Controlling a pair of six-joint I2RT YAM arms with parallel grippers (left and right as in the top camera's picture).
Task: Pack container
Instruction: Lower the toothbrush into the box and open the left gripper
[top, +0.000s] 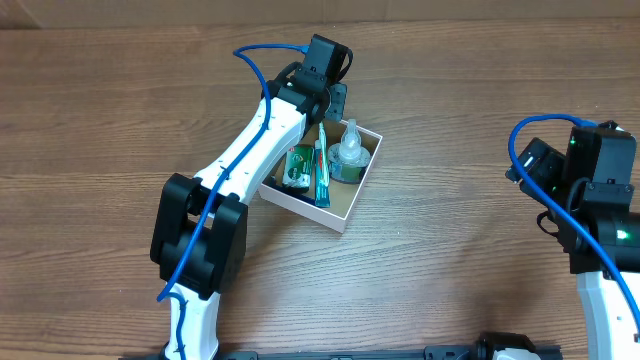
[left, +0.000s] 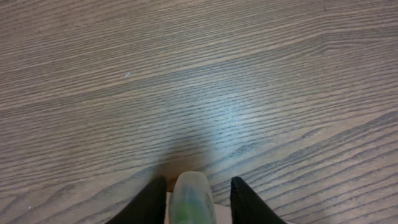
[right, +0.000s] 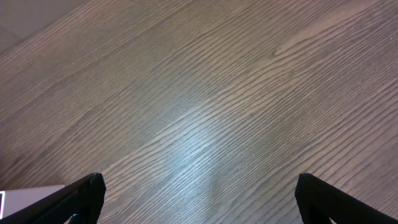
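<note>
Got the container (top: 305, 210) parked pretty much dead centre of the wooden table (top: 480, 70), turned a bit off square; white outside, brown inside. Already holding three things: a small green-and-white carton (top: 297, 167) on the 9 o'clock side; a teal toothbrush (top: 321, 178) standing right beside it down the middle; a clear bottle (top: 349, 153) standing upright toward the 2 o'clock corner.

Reaching in from 7 o'clock with the left arm (top: 250, 140); ending with the left gripper (top: 333, 108) over the box's 12 o'clock edge, right by the bottle. From the left wrist cam, seeing both black fingers (left: 148, 204) spread either side of the toothbrush pack's pale top, with a thin gap on each side; so released, not pinching it; seeing just wood grain ahead toward 12 o'clock.

Over at 3 o'clock, well apart from the box, finding the right gripper (right: 199, 183) near the table's edge; fingers splayed wide with only bare wood between them; relaxed, gripping nothing. Can't tell what the pale scrap (right: 31, 198) down at 8 o'clock in the right wrist view is.
</note>
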